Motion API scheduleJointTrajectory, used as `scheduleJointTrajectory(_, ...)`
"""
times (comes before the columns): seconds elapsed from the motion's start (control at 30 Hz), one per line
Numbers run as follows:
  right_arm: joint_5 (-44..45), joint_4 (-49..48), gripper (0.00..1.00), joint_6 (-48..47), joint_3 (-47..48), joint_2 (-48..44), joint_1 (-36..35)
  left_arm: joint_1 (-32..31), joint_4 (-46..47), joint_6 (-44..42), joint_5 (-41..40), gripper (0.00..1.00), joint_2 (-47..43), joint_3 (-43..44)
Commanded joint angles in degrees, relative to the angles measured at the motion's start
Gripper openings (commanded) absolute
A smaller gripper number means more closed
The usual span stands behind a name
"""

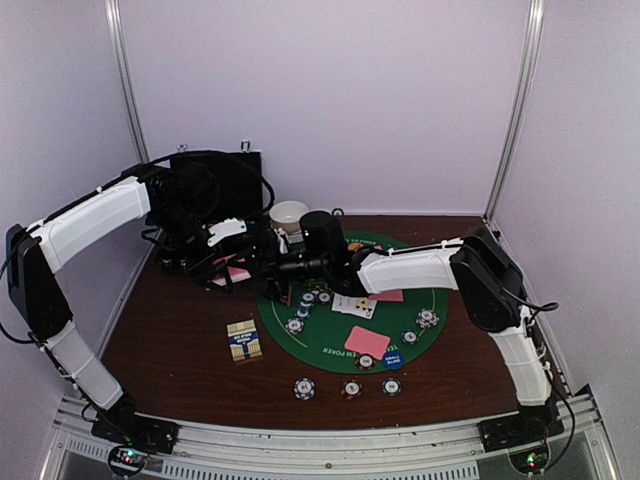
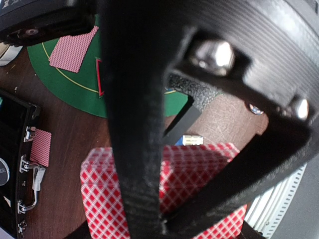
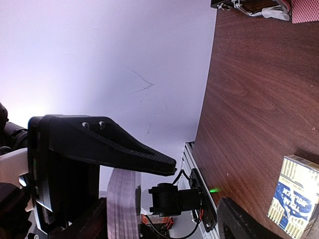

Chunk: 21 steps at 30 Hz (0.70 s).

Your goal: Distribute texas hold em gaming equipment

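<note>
Brown table [image 1: 170, 350], left pincer [image 2: 172, 216] clamped on card deck [image 2: 99, 189] (red-checked) — right pincer [image 3: 197, 184] spread

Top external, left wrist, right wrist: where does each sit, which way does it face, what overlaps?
Top external: above, behind the bases, looking down on the table; left arm, right arm show.
Left wrist: on the left arm, looking down past the left pincer, shut on the card deck, to the green mat.
Right wrist: on the right arm, rolled sideways, looking across the table; open right pincer shows.
Shared: the card box, also in the top view.
</note>
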<state>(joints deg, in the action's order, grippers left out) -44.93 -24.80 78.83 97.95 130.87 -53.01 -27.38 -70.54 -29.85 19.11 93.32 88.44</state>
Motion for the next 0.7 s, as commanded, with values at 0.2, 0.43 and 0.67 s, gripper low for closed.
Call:
scheduleJointTrajectory(0.2, -0.6, 0.7, 0.67, -1.1, -2.6, -1.2, 2.1, -0.1, 1.2, 0.0, 0.8, 0.0, -1.2, 1.2)
scheduleJointTrajectory(0.43, -1.0, 3.2, 0.61, -4.1, -6.0, -4.6, 2.9, -0.1, 1.2, -0.2, 0.7, 0.0, -1.1, 1.2)
scheduleJointTrajectory(0.67, -1.9, 1.8, 0.51, -3.0, -5.6, -6.4, 2.9, -0.1, 1.1, -0.2, 0.3, 0.0, -1.2, 0.9)
